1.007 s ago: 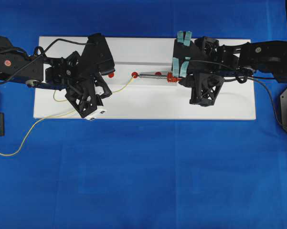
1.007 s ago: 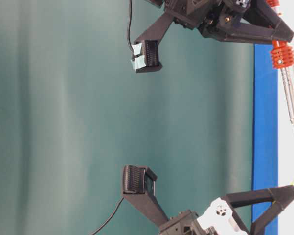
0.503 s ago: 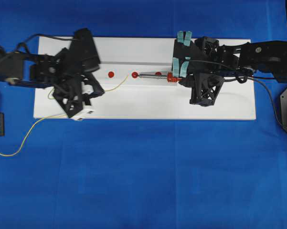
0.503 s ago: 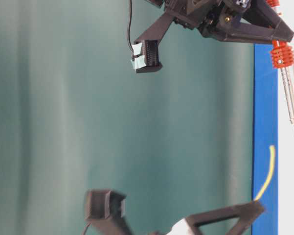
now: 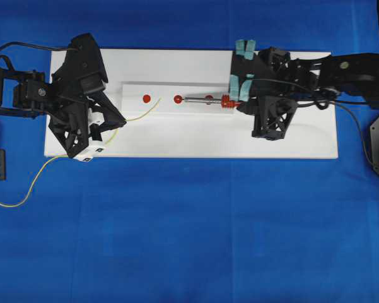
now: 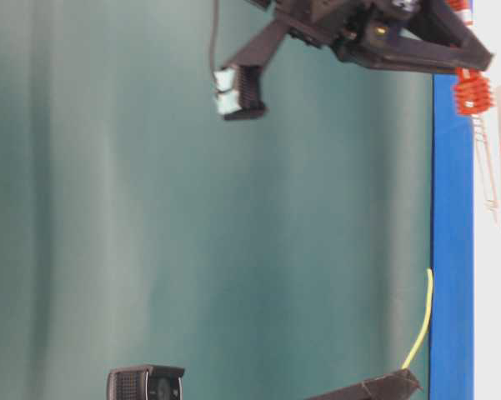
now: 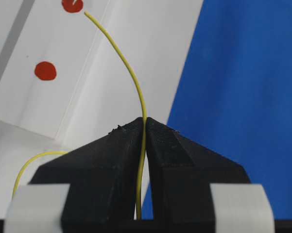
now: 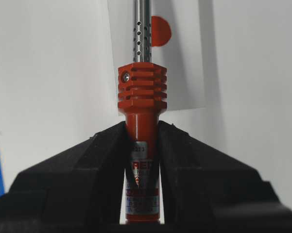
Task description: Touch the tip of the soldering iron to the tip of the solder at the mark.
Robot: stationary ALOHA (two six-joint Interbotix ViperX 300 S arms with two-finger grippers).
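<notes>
Nearest, the long thin yellow solder wire trails off the white board onto the blue cloth. The left gripper is clamped on it at the board's left, its free tip near the left of 3 red dots and well apart from the iron. Farther right, the right gripper is clamped on the red-handled, silver-shafted soldering iron, whose tip lies at the middle red mark. Both tools are held; the tips have already touched. The iron's tip is too small to resolve.
</notes>
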